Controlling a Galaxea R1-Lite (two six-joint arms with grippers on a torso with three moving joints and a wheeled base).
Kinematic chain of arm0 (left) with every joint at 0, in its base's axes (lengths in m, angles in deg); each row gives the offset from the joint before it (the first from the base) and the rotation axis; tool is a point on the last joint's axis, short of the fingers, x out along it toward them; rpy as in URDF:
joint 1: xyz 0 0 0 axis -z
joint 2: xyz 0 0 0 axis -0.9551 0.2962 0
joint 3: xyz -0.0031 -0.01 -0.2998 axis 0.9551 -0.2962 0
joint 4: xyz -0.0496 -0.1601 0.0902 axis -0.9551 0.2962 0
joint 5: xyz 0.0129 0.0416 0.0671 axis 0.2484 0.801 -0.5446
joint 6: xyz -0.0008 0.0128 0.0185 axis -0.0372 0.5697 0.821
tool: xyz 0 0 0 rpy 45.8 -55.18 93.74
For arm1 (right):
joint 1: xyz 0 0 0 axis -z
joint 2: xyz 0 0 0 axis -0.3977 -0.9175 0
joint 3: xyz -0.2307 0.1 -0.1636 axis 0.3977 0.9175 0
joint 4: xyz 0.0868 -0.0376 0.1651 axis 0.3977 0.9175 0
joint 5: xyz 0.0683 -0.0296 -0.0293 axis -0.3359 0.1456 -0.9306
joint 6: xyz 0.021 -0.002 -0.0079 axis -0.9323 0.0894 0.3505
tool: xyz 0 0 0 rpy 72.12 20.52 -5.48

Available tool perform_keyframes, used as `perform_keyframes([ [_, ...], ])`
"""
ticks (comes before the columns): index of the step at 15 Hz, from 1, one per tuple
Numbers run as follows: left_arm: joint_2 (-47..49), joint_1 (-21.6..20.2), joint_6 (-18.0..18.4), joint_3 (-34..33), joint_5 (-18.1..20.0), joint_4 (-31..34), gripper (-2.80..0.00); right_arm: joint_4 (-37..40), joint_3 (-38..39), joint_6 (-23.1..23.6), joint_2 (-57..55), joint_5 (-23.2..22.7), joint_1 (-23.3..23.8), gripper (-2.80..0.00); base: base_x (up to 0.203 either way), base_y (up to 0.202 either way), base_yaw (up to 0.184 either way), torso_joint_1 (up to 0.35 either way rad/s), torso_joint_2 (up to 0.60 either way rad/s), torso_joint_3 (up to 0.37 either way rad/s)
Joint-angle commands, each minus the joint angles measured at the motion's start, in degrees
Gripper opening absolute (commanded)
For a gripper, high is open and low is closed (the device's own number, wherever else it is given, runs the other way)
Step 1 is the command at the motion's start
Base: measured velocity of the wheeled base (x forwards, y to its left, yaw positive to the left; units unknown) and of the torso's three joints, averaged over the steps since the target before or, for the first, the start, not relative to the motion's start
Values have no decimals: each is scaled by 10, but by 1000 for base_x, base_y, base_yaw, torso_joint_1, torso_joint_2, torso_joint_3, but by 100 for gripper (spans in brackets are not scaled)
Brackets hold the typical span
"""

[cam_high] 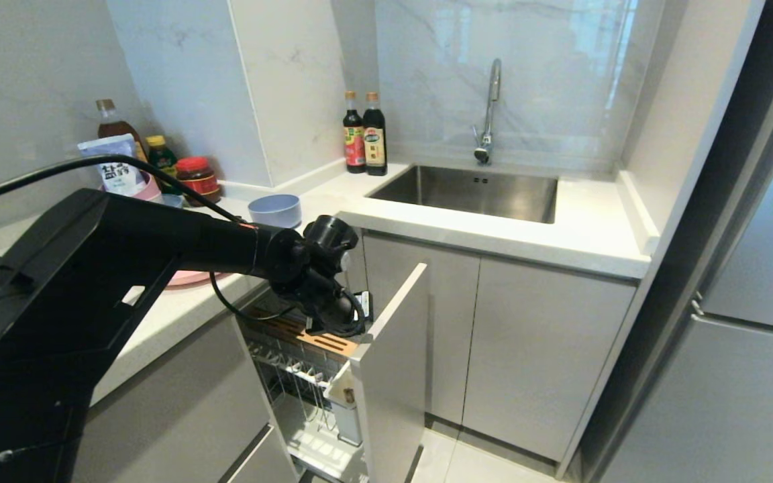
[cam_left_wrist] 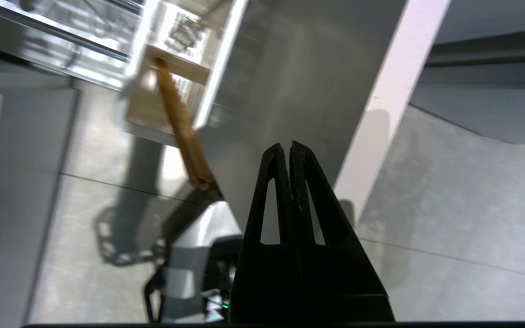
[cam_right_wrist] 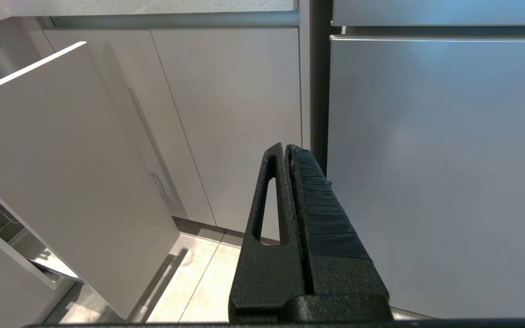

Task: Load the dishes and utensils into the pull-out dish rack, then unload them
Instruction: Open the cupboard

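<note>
The pull-out dish rack (cam_high: pixel 299 376) stands drawn out below the counter, its pale front panel (cam_high: pixel 393 362) toward me and a white cutlery box (cam_high: pixel 345 402) inside. My left gripper (cam_left_wrist: pixel 288 145) is shut on nothing and hangs just above the panel's top edge (cam_left_wrist: pixel 390 91); its wrist (cam_high: pixel 329 302) is over the rack's wooden slotted bar (cam_high: pixel 319 339). The light-blue bowl (cam_high: pixel 275 209) sits on the counter. The pink plate (cam_high: pixel 192 277) shows as a sliver under my left arm. A wooden-handled utensil stands in the cutlery box. My right gripper (cam_right_wrist: pixel 285 146) is shut and parked low, facing the cabinet doors.
A steel sink (cam_high: pixel 467 191) with a tap (cam_high: pixel 490 111) lies at the back right, with two sauce bottles (cam_high: pixel 365 134) beside it. Jars and a bag (cam_high: pixel 158 164) crowd the back-left counter. A tall fridge (cam_high: pixel 749 302) stands at the right.
</note>
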Motion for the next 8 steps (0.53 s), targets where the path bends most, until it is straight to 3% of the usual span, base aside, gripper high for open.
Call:
perform_keyframes([
  [1, -1, 3, -6, 0, 30, 3, -280, 0, 0, 0, 2, 0, 0, -280, 0, 0, 0, 0, 0, 0],
  [8, 9, 33, -26, -4, 82, 5, -280, 0, 0, 0, 2, 0, 0, -280, 0, 0, 0, 0, 0, 0],
])
